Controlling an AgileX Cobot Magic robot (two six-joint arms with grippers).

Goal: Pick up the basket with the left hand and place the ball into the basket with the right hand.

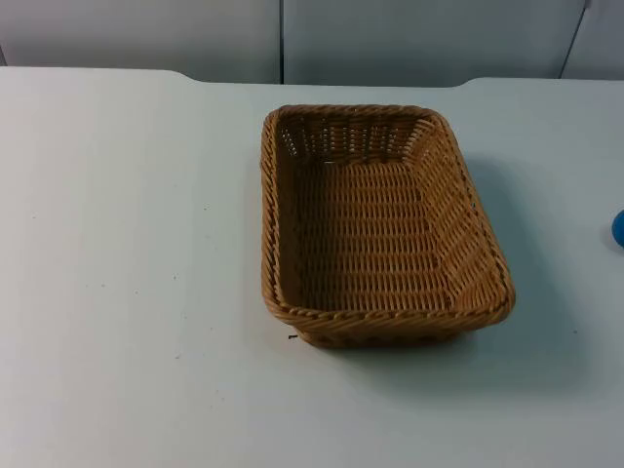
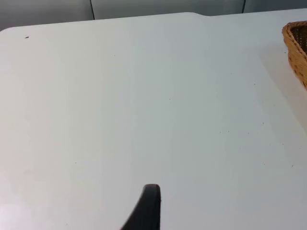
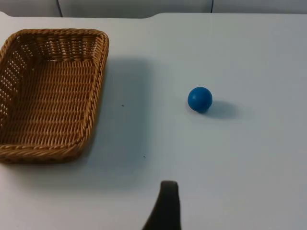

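A rectangular brown wicker basket (image 1: 375,224) stands empty in the middle of the white table. A small blue ball (image 1: 618,227) lies on the table to the basket's right, cut by the edge of the top view. In the right wrist view the ball (image 3: 200,99) rests apart from the basket (image 3: 48,96), with bare table between them. My right gripper (image 3: 165,208) hangs over the table short of the ball and touches neither. My left gripper (image 2: 147,208) is above bare table, far from the basket, whose rim (image 2: 297,45) is just visible.
The grey partition wall (image 1: 390,34) closes off the table's far side. Wide bare table top (image 1: 117,292) lies left of and in front of the basket. A few small dark specks (image 1: 292,337) mark the surface near the basket's front corner.
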